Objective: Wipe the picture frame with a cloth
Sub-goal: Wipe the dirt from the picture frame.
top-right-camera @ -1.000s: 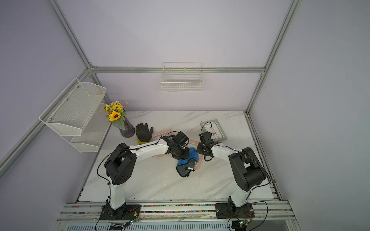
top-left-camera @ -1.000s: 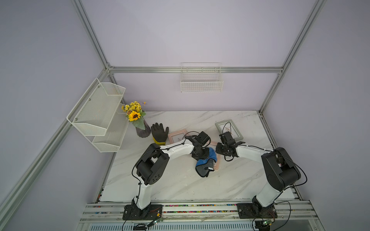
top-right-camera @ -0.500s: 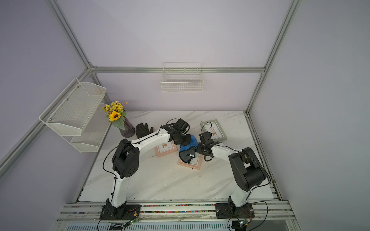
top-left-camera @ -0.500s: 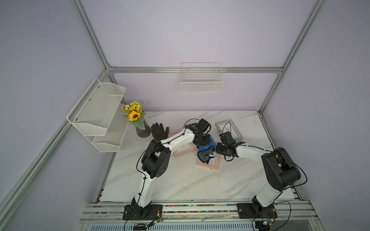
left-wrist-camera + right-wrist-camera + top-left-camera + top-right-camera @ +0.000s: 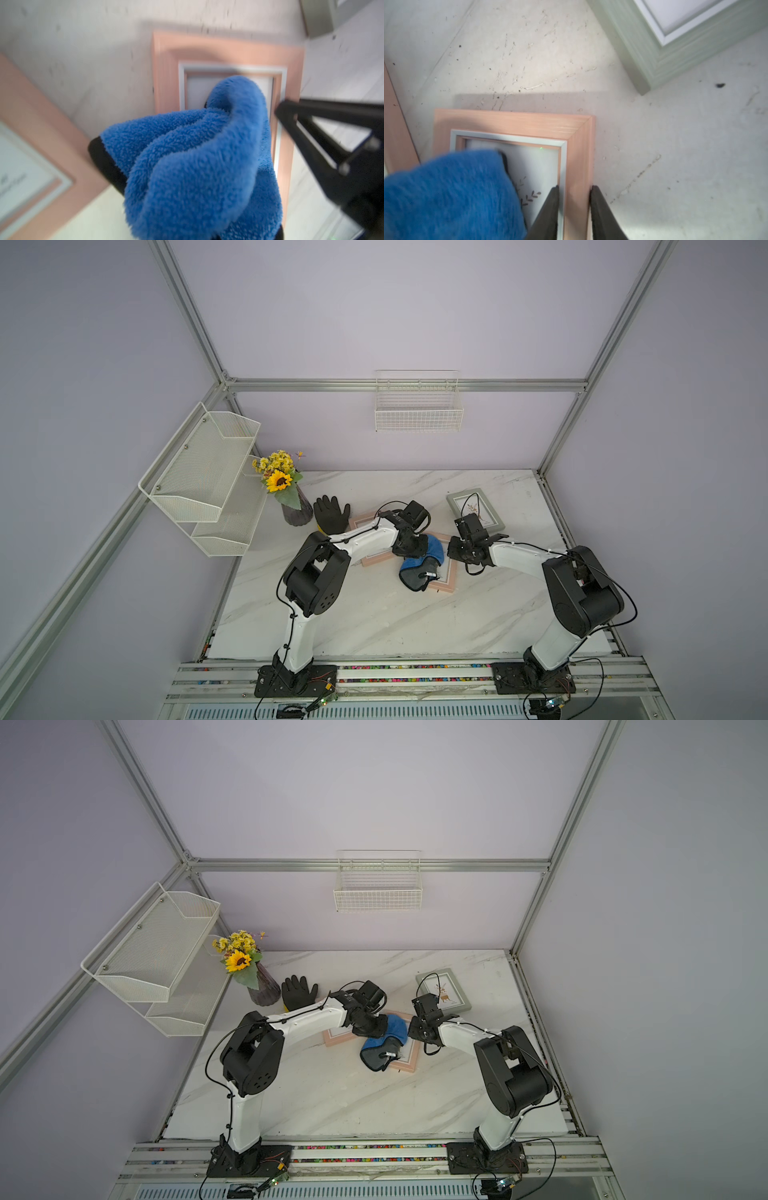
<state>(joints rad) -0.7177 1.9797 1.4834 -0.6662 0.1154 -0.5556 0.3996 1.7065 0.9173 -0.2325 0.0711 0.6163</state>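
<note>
left gripper (image 5: 413, 548) clamped tight, right gripper (image 5: 574, 189) pinching

Right end effector (image 5: 574, 188) pinching pink frame (image 5: 529, 122) rail; blue cloth (image 5: 446, 197) (blurred) over it.

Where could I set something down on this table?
The near half of the table is bare, from its front edge to the nearer pink frame. A strip along the far edge, behind the glove and green frame, is free. The middle is crowded: cloth, other pink frame, left arm, right arm.
</note>
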